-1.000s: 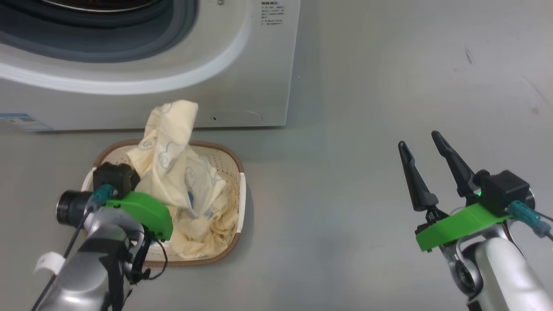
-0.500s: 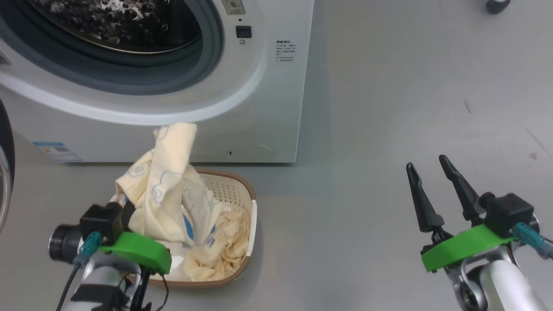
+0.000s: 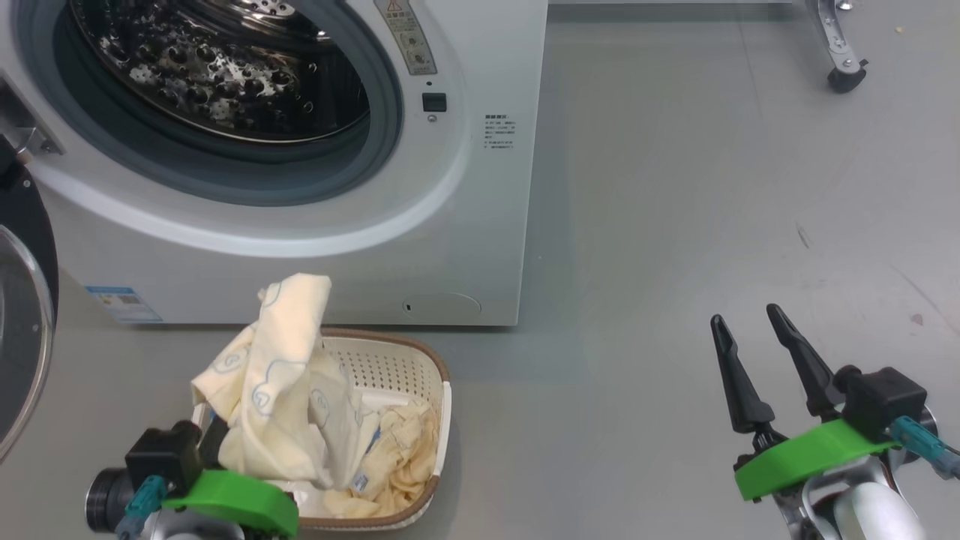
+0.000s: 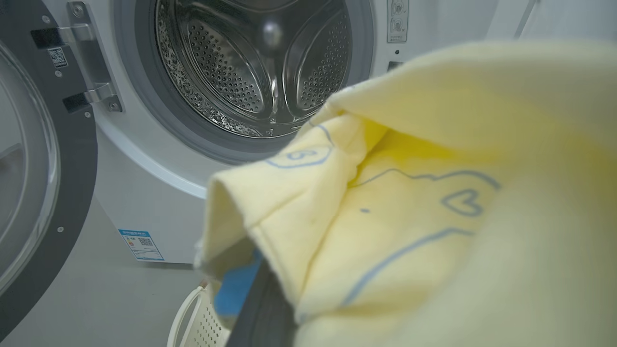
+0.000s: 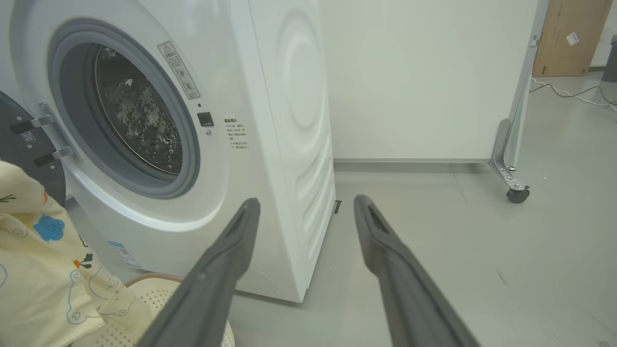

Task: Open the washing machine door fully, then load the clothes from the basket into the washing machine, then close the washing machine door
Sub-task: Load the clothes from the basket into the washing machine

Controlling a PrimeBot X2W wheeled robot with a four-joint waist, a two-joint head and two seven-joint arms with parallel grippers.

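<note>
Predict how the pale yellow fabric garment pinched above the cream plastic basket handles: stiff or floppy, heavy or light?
Probably floppy: the pale yellow fabric garment drapes in folds from the shut left gripper. Likely light, as one pinch carries it. Its lower end hangs into the cream perforated plastic basket, so it may drag on the rim.

Lab; washing machine (image 3: 480,225), wheeled partition (image 5: 506,149)

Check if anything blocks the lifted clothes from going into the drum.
Nothing visible does. The washing machine door is swung aside to the left, the drum mouth stands open and looks empty, and the clothes hang over the basket below it.
</note>
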